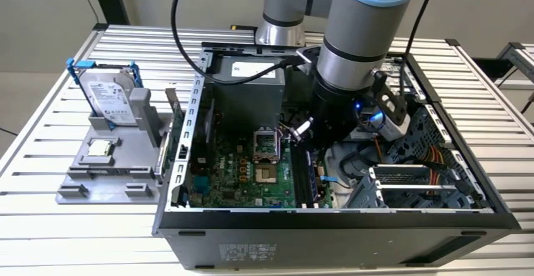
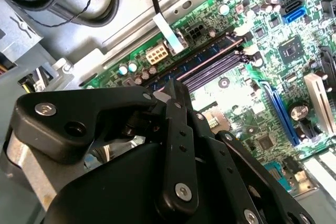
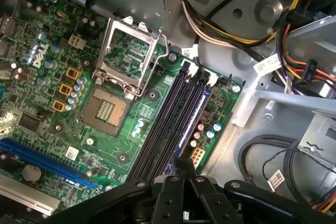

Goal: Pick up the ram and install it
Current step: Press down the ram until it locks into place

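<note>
My tool (image 3: 181, 170), fingers pressed together and holding nothing, hovers over the end of the ram (image 3: 193, 119) – a light, stiff, fragile stick seemingly standing in its motherboard (image 3: 52, 103) slot – best gripped by its edges, not its chips.

Your exterior view looks down from above and in front onto the open computer case (image 1: 334, 226). Both wrist views sit close over the gripper (image 3: 181, 169), facing down past it; all three share the motherboard (image 1: 242, 169).
</note>
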Robot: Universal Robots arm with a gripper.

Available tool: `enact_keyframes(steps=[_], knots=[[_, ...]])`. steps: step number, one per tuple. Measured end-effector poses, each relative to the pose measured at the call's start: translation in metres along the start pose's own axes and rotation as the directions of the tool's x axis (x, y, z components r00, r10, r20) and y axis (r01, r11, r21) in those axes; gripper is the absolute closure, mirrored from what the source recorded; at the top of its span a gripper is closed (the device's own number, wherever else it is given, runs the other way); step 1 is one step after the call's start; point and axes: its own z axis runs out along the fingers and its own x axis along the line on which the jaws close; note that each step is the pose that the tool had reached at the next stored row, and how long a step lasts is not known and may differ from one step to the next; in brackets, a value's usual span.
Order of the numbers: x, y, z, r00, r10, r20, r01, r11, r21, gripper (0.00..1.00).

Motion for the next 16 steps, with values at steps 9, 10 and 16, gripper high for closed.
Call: enact_keyframes(steps=[9,10,16], knots=[[0.0001,0.0,0.0,0.9985,-0.055,0.0021,0.055,0.9985,0.0004,1.0],[0.0001,0.0,0.0,0.9982,-0.06,0.0022,0.06,0.9982,0.0004,1.0],[0.0001,0.0,0.0,0.9948,-0.101,0.0034,0.101,0.9948,0.0007,1.0]])
